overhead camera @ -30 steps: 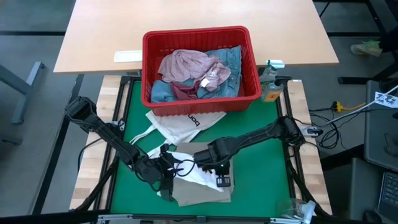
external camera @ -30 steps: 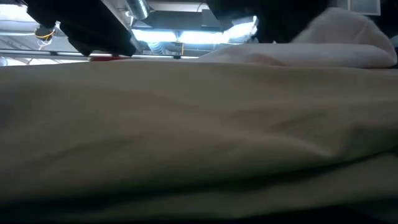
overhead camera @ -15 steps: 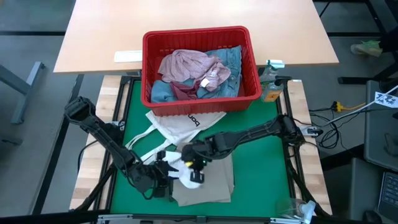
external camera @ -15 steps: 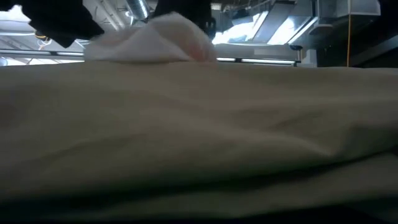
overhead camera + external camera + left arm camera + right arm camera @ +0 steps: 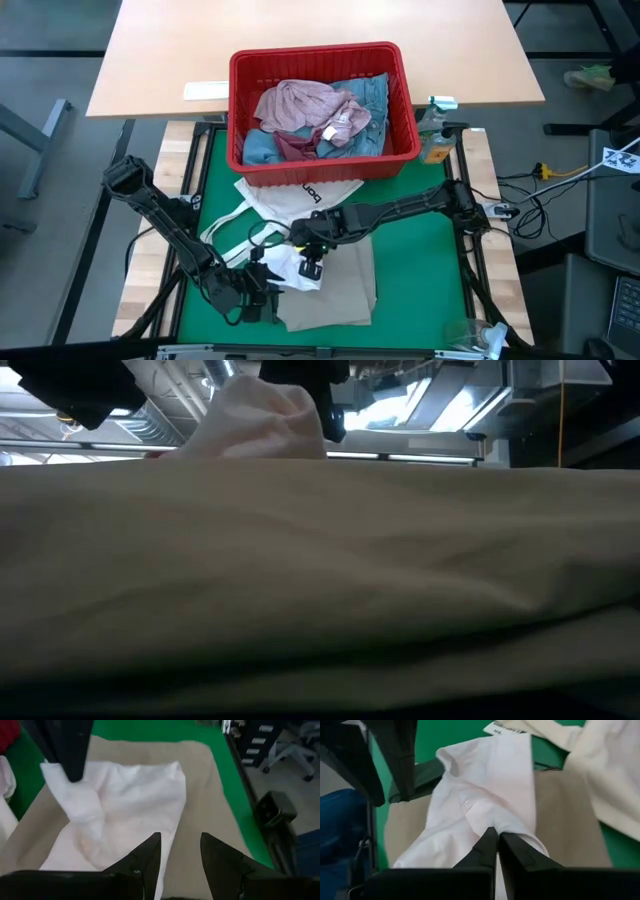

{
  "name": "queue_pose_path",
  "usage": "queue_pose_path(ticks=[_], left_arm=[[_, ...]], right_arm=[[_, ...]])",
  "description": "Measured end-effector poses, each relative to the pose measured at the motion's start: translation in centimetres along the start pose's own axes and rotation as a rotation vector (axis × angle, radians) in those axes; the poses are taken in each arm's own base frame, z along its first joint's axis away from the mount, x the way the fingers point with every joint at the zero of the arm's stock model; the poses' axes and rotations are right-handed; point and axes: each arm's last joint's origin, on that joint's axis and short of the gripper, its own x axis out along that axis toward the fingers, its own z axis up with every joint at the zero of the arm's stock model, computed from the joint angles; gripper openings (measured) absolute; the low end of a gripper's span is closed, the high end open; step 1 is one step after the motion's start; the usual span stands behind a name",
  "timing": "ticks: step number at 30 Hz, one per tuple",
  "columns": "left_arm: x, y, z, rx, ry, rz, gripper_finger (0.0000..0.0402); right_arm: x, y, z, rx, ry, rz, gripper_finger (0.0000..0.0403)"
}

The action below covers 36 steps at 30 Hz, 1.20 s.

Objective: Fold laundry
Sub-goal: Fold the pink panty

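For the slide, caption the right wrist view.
Right gripper pinches a white garment above beige trousers, lifting one fold.

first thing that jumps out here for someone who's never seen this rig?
The red basket at the far edge of the green mat, heaped with pink and blue clothes. Nearer the front, the right gripper is shut on a white garment, lifting one edge above the beige trousers spread on the mat. The left gripper, fingers open, sits right beside that cloth, and a white tote bag lies between basket and trousers.
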Motion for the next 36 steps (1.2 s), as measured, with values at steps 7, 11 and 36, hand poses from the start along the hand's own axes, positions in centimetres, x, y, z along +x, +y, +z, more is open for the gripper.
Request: queue_pose_path(ticks=[7,11,36], left_arm=[[0.3,0.0,0.8,-0.052,-0.054,-0.016,0.0132],[0.7,0.6,1.2,-0.069,-0.058,0.007,0.0132],[1.9,2.3,2.0,-0.097,-0.065,0.071,0.0132]], right_arm=[[0.0,0.0,0.0,0.000,0.002,-0.008,0.0012],[0.0,0.0,0.0,0.001,0.002,-0.009,0.0012],[0.0,0.0,-0.1,0.001,0.014,0.010,0.0161]])
